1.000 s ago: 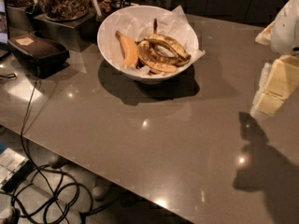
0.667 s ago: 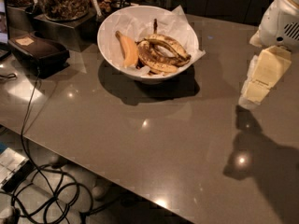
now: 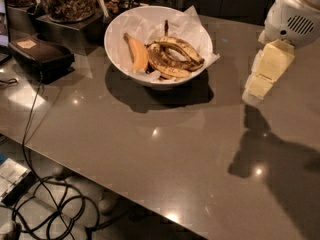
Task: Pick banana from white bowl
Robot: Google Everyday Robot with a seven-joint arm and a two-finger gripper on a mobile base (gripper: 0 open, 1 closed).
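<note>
The white bowl [image 3: 114, 31], lined with crinkled white paper, stands at the back of the grey table. In it lie speckled, overripe bananas [image 3: 176, 50] with dark ends, heaped on the right side. A smooth orange-yellow banana [image 3: 137, 55] lies on the bowl's left side. My gripper [image 3: 259, 84], cream coloured under a white wrist housing, hangs above the table to the right of the bowl. It is well apart from the bowl and holds nothing that I can see.
A black box [image 3: 42, 55] with a cable sits left of the bowl. Containers of nuts [image 3: 67, 1] stand behind it at the back left. Cables [image 3: 47, 206] lie on the floor below the table's front-left edge.
My gripper has moved left, closer to the bowl. The bowl and bananas have not moved.
</note>
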